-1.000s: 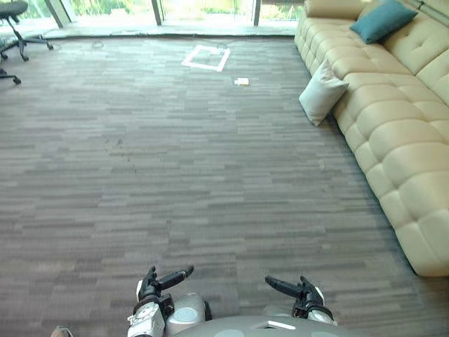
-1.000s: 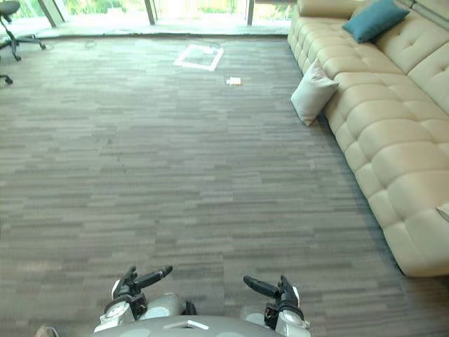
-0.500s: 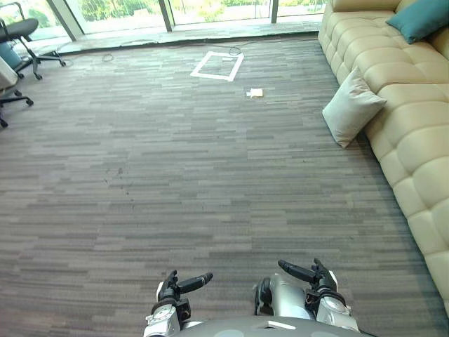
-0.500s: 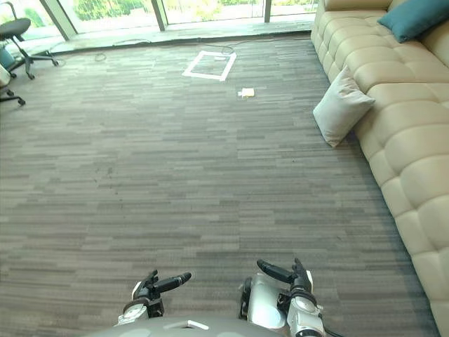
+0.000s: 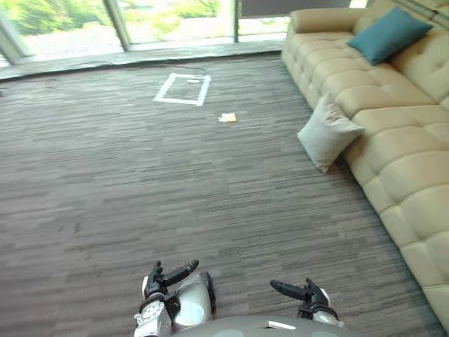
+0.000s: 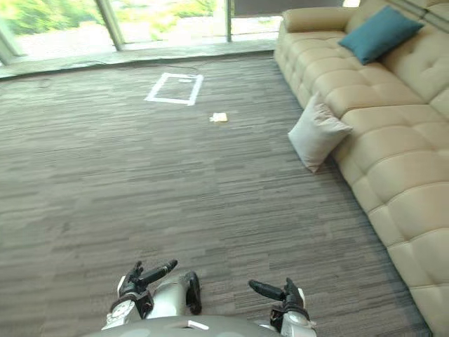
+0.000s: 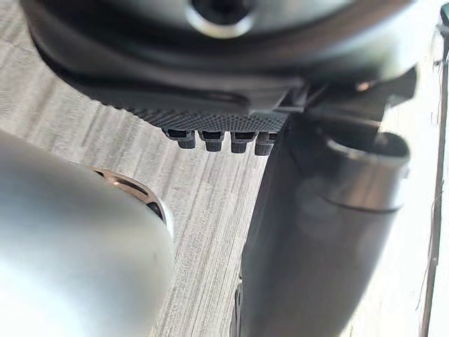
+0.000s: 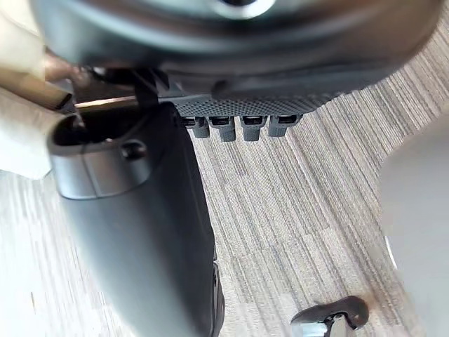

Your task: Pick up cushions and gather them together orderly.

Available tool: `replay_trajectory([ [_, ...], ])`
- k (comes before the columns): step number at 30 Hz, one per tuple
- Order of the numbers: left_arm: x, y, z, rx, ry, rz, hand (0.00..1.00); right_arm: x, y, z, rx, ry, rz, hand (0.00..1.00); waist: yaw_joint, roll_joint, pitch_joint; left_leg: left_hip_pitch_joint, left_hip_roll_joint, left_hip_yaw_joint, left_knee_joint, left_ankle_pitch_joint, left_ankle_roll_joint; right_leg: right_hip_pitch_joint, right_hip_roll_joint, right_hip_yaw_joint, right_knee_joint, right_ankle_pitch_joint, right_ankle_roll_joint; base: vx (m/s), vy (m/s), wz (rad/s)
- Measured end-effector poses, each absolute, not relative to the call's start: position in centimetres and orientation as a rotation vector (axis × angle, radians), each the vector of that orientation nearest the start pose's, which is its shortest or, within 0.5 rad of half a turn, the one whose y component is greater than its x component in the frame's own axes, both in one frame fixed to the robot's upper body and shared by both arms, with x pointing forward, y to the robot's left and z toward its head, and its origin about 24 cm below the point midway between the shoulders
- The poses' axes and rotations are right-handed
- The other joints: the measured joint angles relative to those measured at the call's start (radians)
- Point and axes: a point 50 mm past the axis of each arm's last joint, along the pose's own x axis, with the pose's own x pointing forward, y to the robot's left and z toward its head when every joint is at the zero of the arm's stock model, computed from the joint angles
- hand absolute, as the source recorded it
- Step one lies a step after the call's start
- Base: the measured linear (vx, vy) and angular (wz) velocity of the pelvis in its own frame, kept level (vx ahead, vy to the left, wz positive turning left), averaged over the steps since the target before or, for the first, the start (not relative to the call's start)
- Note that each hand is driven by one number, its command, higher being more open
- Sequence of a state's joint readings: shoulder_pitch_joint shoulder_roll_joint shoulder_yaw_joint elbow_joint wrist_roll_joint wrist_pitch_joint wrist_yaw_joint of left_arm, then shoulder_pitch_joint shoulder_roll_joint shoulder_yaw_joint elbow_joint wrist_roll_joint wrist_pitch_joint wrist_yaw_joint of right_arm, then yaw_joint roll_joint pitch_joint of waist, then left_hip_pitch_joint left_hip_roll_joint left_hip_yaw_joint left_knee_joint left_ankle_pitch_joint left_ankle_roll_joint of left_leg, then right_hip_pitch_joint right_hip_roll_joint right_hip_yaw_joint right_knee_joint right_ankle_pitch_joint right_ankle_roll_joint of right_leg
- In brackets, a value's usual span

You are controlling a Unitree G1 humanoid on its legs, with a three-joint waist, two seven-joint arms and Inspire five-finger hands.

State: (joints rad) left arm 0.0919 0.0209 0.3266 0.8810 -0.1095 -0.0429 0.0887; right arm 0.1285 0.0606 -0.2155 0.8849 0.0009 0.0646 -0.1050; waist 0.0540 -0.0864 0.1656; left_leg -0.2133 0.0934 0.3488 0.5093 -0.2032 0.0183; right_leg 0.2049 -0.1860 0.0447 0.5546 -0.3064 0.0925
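Observation:
A pale grey cushion stands on the carpet, leaning against the front of a beige sofa. A teal cushion lies on the sofa's seat near its far end. My left hand and right hand hang low at the bottom edge, far from both cushions. Each hand is open and holds nothing. In the left wrist view the left hand shows its thumb and fingertips over bare carpet. The right hand looks the same in the right wrist view.
A white tape rectangle marks the carpet near the windows, with a small pale scrap lying just this side of it. The sofa runs along the right side. Open carpet lies between me and the pale cushion.
The camera has swung, so the whole scene has shifted left and the office chairs have left the view. Both hands stay low and open, holding nothing.

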Motion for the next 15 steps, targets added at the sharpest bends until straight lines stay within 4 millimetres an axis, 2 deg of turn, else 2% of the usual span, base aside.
replay_trajectory([
  [1,11.6,21.5,-14.5,-0.173,0.925,0.482,1.0,10.1,-17.0,-15.6,0.106,1.075,-0.309,1.0,-0.003,0.005,0.003,0.034,-0.008,0.003,-0.002,-0.023,0.005,-0.055,-0.007,0.018,0.147,0.056,0.027,0.52,0.286,-0.11],
  [2,11.4,21.4,-14.7,-0.171,0.944,0.481,1.0,10.2,-17.3,-15.5,0.101,1.067,-0.311,1.0,-0.006,0.013,0.009,0.083,-0.018,0.005,-0.012,-0.047,0.005,-0.112,-0.016,0.021,0.302,0.09,0.069,0.49,0.237,-0.1],
  [3,11.4,21.3,-14.8,-0.17,0.957,0.483,1.0,10.3,-17.7,-15.4,0.096,1.059,-0.315,1.0,-0.007,0.018,0.015,0.161,-0.027,0.013,-0.045,-0.068,0.003,-0.18,-0.027,-0.006,0.448,0.091,0.07,0.47,0.188,-0.17],
  [5,11.1,20.6,-15.1,-0.169,0.983,0.463,1.0,10.7,-18.2,-15.1,0.083,1.028,-0.32,1.0,-0.012,0.039,0.018,0.291,-0.029,0.03,-0.146,-0.08,-0.008,-0.304,-0.028,-0.095,0.545,0.072,0.033,0.49,0.145,-0.23],
  [6,11.1,20.4,-15.1,-0.16,0.986,0.443,1.0,11.0,-18.4,-14.9,0.085,1.008,-0.33,1.0,-0.02,0.046,0.02,0.335,-0.025,0.035,-0.186,-0.08,-0.017,-0.365,-0.026,-0.147,0.534,0.06,0.014,0.42,0.074,-0.2],
  [7,11.0,20.2,-15.2,-0.159,0.993,0.438,1.0,11.4,-18.8,-14.8,0.084,0.988,-0.344,1.0,-0.025,0.054,0.026,0.397,-0.022,0.049,-0.238,-0.075,-0.026,-0.429,-0.018,-0.213,0.468,0.036,-0.022,0.51,0.041,-0.16],
  [9,10.6,20.1,-15.4,-0.159,1.012,0.437,1.0,11.8,-19.0,-14.6,0.09,0.975,-0.353,1.0,-0.041,0.057,0.028,0.464,-0.015,0.056,-0.285,-0.075,-0.027,-0.489,0.006,-0.283,0.318,0.024,-0.05,0.42,-0.044,-0.04],
  [10,10.5,20.1,-15.5,-0.156,1.018,0.435,1.0,12.1,-19.0,-14.5,0.089,0.967,-0.353,1.0,-0.05,0.058,0.029,0.49,-0.013,0.056,-0.309,-0.075,-0.027,-0.506,0.017,-0.306,0.227,0.028,-0.053,0.62,-0.155,0.26],
  [11,10.0,20.1,-15.6,-0.128,1.032,0.412,1.0,12.2,-19.0,-14.5,0.087,0.966,-0.353,1.0,-0.059,0.054,0.029,0.543,-0.025,0.053,-0.36,-0.077,-0.041,-0.508,0.039,-0.343,0.005,0.121,-0.087,0.63,-0.173,0.26],
  [12,10.0,20.1,-15.6,-0.123,1.032,0.41,1.0,12.1,-19.0,-14.5,0.087,0.968,-0.352,1.0,-0.059,0.052,0.03,0.55,-0.031,0.05,-0.365,-0.077,-0.046,-0.507,0.04,-0.344,-0.023,0.156,-0.107,0.65,-0.199,0.07],
  [13,10.0,19.2,-15.8,-0.144,1.052,0.397,1.0,12.7,-19.7,-14.3,0.079,0.954,-0.36,1.0,-0.052,0.095,0.035,0.587,0.001,0.044,-0.37,-0.077,-0.081,-0.499,0.07,-0.352,0.004,0.198,-0.196,0.55,-0.2,-0.17],
  [15,10.2,18.1,-15.9,-0.165,1.05,0.38,1.0,12.9,-20.0,-14.1,0.064,0.943,-0.354,1.0,-0.057,0.122,0.034,0.567,0.03,0.035,-0.288,-0.047,-0.119,-0.488,0.085,-0.355,0.026,0.12,-0.198,0.67,-0.301,-0.15],
])
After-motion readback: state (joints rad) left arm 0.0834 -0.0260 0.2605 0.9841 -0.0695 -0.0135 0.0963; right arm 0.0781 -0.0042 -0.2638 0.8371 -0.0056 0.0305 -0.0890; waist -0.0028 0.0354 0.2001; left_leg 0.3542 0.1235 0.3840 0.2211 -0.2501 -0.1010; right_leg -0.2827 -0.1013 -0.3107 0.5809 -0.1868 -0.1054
